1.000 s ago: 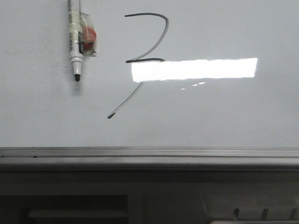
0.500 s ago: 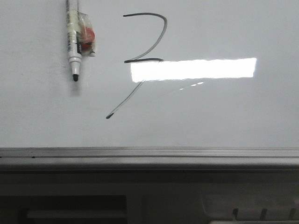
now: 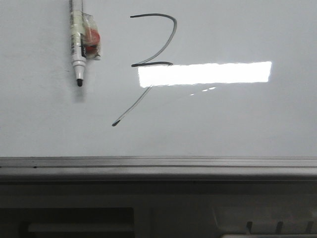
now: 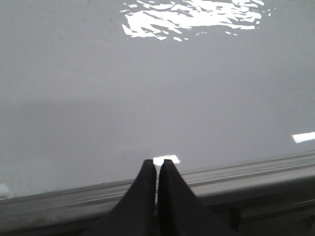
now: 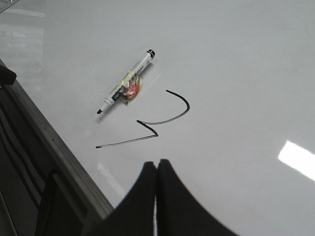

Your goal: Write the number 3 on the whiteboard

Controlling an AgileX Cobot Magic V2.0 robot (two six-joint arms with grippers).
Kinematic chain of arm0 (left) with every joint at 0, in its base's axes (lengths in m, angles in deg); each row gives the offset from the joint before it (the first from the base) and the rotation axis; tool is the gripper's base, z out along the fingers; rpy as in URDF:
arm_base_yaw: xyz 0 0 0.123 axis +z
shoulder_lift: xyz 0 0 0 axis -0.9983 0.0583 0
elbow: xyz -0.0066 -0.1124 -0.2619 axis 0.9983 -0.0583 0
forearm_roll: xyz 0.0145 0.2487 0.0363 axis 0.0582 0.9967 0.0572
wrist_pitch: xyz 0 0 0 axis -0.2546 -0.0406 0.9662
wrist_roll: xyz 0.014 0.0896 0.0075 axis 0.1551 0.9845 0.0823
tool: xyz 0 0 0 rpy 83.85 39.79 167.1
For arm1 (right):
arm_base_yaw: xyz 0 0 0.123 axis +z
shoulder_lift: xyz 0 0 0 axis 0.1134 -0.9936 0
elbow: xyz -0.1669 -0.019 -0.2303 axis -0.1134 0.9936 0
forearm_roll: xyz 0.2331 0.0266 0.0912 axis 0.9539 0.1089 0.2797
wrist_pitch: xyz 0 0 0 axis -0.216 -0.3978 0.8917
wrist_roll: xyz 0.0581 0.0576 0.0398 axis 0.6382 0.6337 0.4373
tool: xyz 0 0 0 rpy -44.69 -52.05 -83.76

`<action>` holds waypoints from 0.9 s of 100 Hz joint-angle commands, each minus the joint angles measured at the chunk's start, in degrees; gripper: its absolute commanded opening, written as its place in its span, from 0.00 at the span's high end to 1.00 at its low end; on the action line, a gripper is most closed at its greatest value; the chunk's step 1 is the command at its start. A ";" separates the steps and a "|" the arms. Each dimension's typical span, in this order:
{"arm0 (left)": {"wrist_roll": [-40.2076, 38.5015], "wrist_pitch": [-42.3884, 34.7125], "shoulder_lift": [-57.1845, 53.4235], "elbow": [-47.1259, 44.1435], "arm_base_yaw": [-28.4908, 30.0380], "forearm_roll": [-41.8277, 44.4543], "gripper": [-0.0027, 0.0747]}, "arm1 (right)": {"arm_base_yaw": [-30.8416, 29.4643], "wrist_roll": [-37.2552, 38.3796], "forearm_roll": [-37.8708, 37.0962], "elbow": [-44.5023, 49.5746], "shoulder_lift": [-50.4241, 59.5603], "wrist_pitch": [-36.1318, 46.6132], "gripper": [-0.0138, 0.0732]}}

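Front view: one whiteboard (image 3: 237, 124) carries one number 3 (image 3: 151, 62) in black stroke, and one uncapped marker (image 3: 78, 47) lies beside it, apart from the stroke; neither claw shows here

Left wrist view: the left claw (image 4: 157, 169) is pressed together over the board's lower ledge (image 4: 256, 169), holding nothing

Right wrist view: the right claw (image 5: 156, 169) is pressed together and empty; the one drawn figure lies just beyond its tips, the one marker farther off
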 commanded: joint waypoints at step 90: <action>-0.67 -3.05 -1.33 -0.62 0.02 -0.06 0.99 | -28.98 42.50 -26.96 16.40 3.83 -4.57 0.91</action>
